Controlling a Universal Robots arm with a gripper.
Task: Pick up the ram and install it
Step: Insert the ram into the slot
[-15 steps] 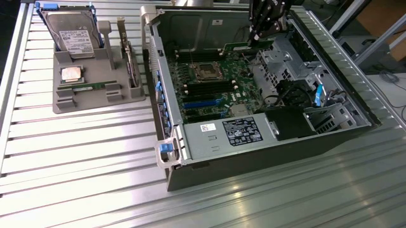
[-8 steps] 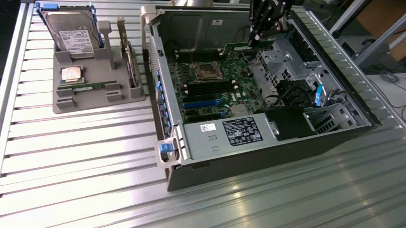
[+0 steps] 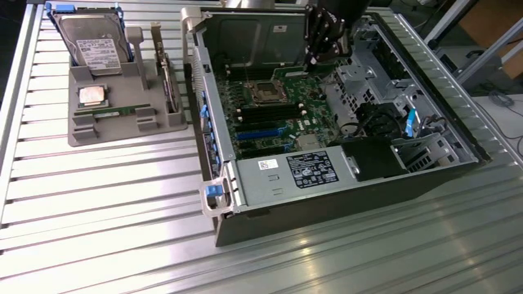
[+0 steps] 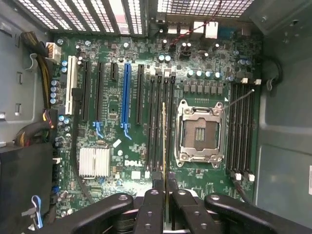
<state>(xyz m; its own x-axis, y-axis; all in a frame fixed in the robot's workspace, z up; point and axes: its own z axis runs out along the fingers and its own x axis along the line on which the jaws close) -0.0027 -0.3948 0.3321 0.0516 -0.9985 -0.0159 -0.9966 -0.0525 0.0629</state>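
Note:
My gripper [image 4: 165, 181] is shut on the ram [image 4: 163, 139], a thin stick seen edge-on between the two dark fingers [image 4: 158, 185]. The ram hangs over the bank of black memory slots [image 4: 155, 122] beside the open processor socket [image 4: 201, 130] on the green motherboard [image 4: 112, 161]. I cannot tell whether its lower edge touches a slot. In the exterior view the gripper [image 3: 320, 58] reaches down into the back of the open computer case [image 3: 457, 147], above the motherboard [image 3: 270, 116].
A grey fixture [image 3: 122, 131] at the exterior view's left holds a hard drive [image 3: 94, 43], a silver processor chip [image 3: 92, 95] and another green ram stick [image 3: 114, 112]. The power supply [image 3: 286, 174] and drive cage [image 3: 408, 153] fill the case's near end. Ribbed metal table [image 3: 106, 220] all around.

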